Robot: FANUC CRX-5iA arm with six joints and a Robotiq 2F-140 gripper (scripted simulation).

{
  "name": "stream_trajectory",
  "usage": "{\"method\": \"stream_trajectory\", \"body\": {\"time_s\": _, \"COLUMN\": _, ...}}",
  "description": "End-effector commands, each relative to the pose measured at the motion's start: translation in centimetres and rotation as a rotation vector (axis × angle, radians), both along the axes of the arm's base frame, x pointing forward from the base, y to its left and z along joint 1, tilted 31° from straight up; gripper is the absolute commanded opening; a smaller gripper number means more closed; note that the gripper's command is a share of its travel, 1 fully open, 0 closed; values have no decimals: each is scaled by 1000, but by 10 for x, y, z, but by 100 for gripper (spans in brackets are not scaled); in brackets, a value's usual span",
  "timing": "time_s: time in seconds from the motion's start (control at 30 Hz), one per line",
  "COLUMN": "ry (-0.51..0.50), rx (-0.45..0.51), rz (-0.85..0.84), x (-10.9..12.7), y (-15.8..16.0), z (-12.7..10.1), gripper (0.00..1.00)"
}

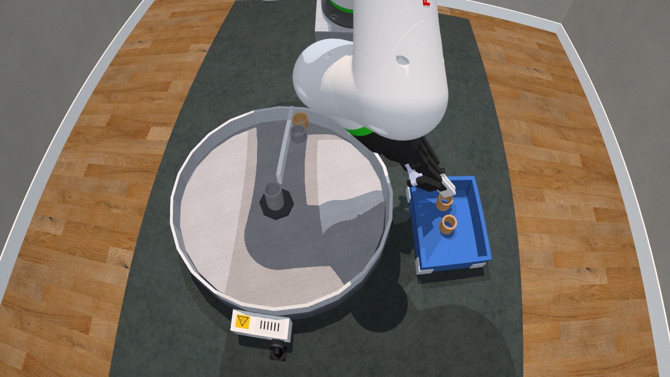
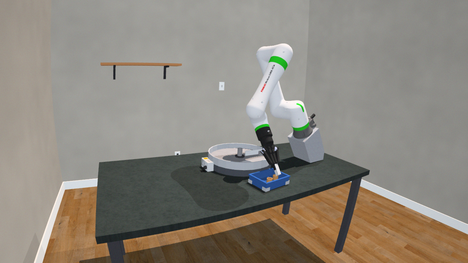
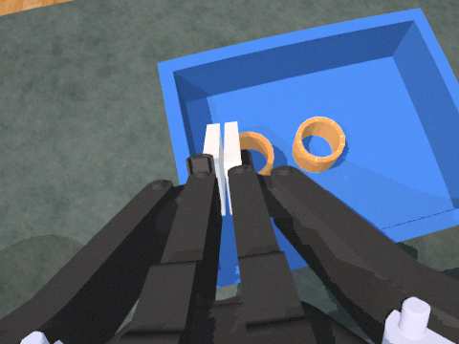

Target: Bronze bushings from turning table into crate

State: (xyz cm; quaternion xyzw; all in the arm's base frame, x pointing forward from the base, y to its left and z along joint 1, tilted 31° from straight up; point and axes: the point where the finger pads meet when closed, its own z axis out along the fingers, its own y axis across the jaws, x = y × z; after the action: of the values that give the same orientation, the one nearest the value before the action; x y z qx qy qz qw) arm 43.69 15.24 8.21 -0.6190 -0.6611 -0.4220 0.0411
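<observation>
Evidently, the black, white-tipped claw (image 1: 447, 187) (image 2: 277, 169) (image 3: 224, 143) pinched a hollow bronze bushing (image 1: 442, 205) (image 2: 275, 177) (image 3: 270, 152) by its wall inside the blue rectangular crate (image 1: 482, 220) (image 2: 277, 184) (image 3: 287, 40), near another bronze ring (image 1: 446, 229) (image 2: 269, 180) (image 3: 313, 162).

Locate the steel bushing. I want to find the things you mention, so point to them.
In the top view, the steel bushing (image 1: 298, 135) stands near the turning table's (image 1: 175, 220) (image 2: 235, 165) upper rim, right of the divider (image 1: 283, 150) (image 2: 252, 152), below a bronze bushing (image 1: 300, 115).

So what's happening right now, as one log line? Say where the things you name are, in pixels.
fingers (image 1: 447, 185) (image 2: 278, 169): shut on bronze bushing (image 1: 442, 206) (image 2: 275, 176) (image 3: 269, 154) | crate (image 1: 482, 220) (image 2: 274, 185) (image 3: 296, 42): another bushing (image 1: 446, 229) (image 2: 269, 179) (image 3: 310, 162) | turning table (image 1: 210, 210) (image 2: 238, 164): bronze one (image 1: 304, 123), steel one (image 1: 298, 136)

crate (image 1: 482, 224) (image 2: 273, 185) (image 3: 296, 40): upright bronze bushing (image 1: 446, 230) (image 2: 269, 180) (image 3: 311, 163), pinched bronze bushing (image 1: 442, 205) (image 2: 275, 176) (image 3: 270, 155) | turning table (image 1: 210, 197) (image 2: 238, 164): bronze bushing (image 1: 300, 116), steel bushing (image 1: 298, 136)
</observation>
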Motion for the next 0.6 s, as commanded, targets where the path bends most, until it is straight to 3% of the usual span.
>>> {"method": "stream_trajectory", "body": {"time_s": 0.0, "ry": 0, "rx": 0, "rz": 0, "x": 0, "y": 0, "z": 0, "gripper": 0}}
{"method": "stream_trajectory", "body": {"time_s": 0.57, "ry": 0, "rx": 0, "rz": 0, "x": 1, "y": 0, "z": -2, "gripper": 0}}
